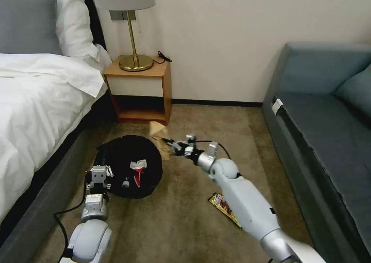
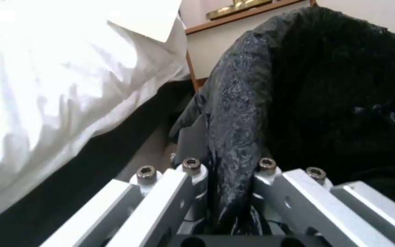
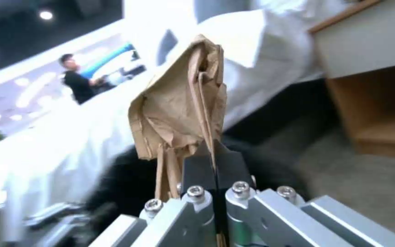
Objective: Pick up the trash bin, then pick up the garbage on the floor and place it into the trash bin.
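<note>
The trash bin (image 1: 116,154), lined with a black bag, hangs low over the carpet beside the bed. My left gripper (image 1: 99,176) is shut on its left rim, and the left wrist view shows the black liner (image 2: 234,137) pinched between the fingers. A red-and-white packet (image 1: 138,171) lies inside the bin. My right gripper (image 1: 172,144) is shut on the tan paper wrapper (image 1: 159,136) and holds it just beyond the bin's right rim. The right wrist view shows the crumpled wrapper (image 3: 179,109) sticking up from the shut gripper (image 3: 216,161). A yellow-brown snack wrapper (image 1: 221,205) lies on the carpet beside my right forearm.
A wooden nightstand (image 1: 141,87) with a brass lamp (image 1: 135,60) stands against the far wall behind the bin. The bed (image 1: 38,100) runs along the left and a grey-blue sofa (image 1: 328,116) along the right. Brown carpet (image 1: 181,216) lies between them.
</note>
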